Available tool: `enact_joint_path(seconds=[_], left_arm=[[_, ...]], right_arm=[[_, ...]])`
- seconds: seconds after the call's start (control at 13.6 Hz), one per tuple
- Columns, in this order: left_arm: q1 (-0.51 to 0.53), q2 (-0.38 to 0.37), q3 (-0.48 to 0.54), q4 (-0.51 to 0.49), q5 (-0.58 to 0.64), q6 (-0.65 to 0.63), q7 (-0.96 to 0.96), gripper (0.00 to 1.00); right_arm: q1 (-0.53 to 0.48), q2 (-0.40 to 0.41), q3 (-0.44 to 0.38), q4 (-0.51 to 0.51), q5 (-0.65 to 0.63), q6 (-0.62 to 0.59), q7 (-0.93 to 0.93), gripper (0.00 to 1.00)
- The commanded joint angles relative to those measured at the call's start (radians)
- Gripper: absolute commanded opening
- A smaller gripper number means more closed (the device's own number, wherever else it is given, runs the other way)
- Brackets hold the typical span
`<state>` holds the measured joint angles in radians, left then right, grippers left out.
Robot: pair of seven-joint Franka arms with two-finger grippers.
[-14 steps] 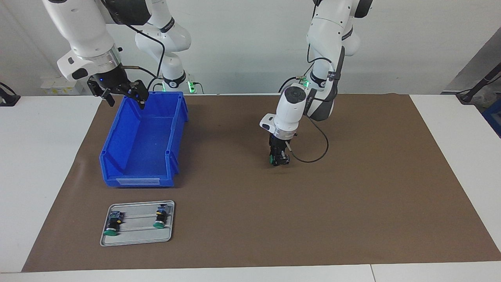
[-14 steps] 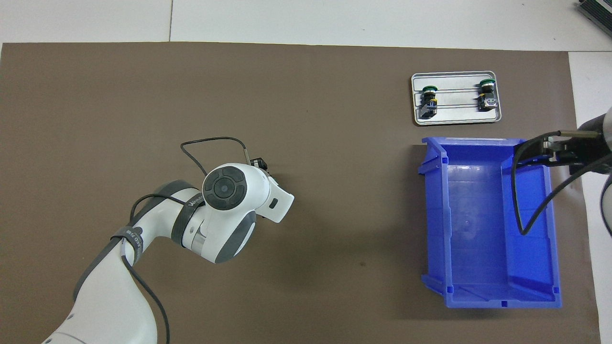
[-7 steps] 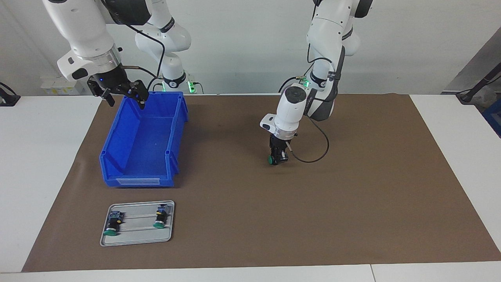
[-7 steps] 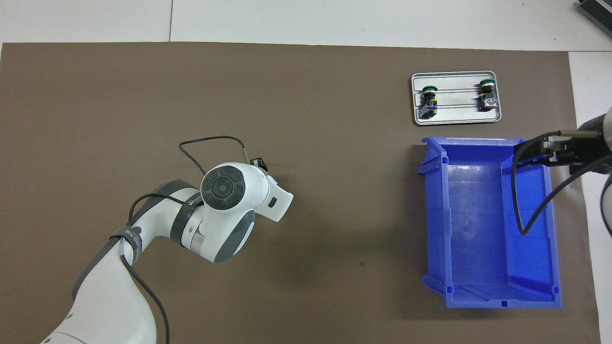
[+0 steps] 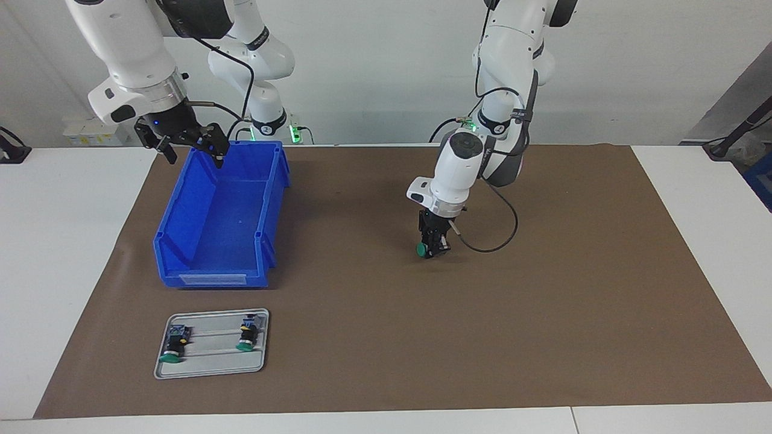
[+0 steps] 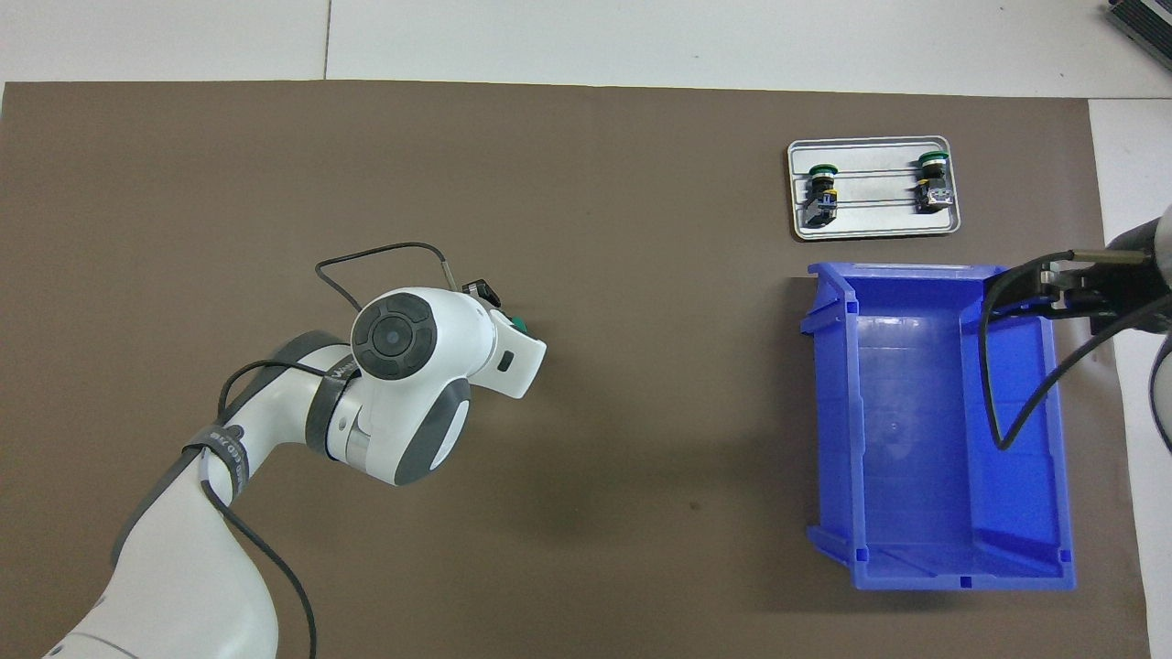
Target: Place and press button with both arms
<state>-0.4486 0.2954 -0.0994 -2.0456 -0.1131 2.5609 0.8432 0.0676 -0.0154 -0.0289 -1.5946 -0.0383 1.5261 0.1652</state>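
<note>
My left gripper [image 5: 433,243] points down at the middle of the brown mat, shut on the button [image 5: 421,249]. Its green cap [image 6: 519,322] sticks out sideways from the fingers, low over the mat; I cannot tell if it touches. In the overhead view the left wrist hides the fingers. My right gripper [image 5: 192,144] hangs open and empty high over the blue bin [image 5: 217,217] near the end by the tray, also seen as the right gripper [image 6: 1053,277].
A grey metal tray [image 5: 211,360] lies on the mat beside the bin, farther from the robots, holding two more green-capped buttons [image 5: 175,348] [image 5: 246,336]. The blue bin [image 6: 925,430] has nothing in it. A black cable [image 5: 488,241] loops off the left wrist.
The left gripper has shifted a little farther from the robots with the button, and its fingers have closed slightly. The green cap now shows in the overhead view. The right arm has stayed still.
</note>
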Motion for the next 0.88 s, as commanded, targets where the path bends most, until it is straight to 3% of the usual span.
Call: enact_joint_path(seconds=[0.0, 0.29, 0.52, 0.81], left_arm=[[0.039, -0.021, -0.011, 0.005, -0.091, 0.005, 0.031, 0.31], [0.094, -0.041, -0.022, 0.016, -0.354, -0.042, 0.221, 0.19], [0.177, -0.087, -0.014, 0.028, -0.622, -0.216, 0.466, 0.19], [0.228, -0.122, -0.010, -0.031, -0.836, -0.265, 0.695, 0.20]], right_arm=[[-0.006, -0.012, -0.003, -0.013, 0.025, -0.001, -0.033, 1.00], [-0.006, -0.012, -0.003, -0.013, 0.025, -0.001, -0.033, 1.00], [-0.006, -0.012, -0.003, -0.013, 0.025, -0.001, -0.032, 1.00], [-0.006, -0.012, -0.003, -0.013, 0.025, -0.001, -0.032, 1.00]])
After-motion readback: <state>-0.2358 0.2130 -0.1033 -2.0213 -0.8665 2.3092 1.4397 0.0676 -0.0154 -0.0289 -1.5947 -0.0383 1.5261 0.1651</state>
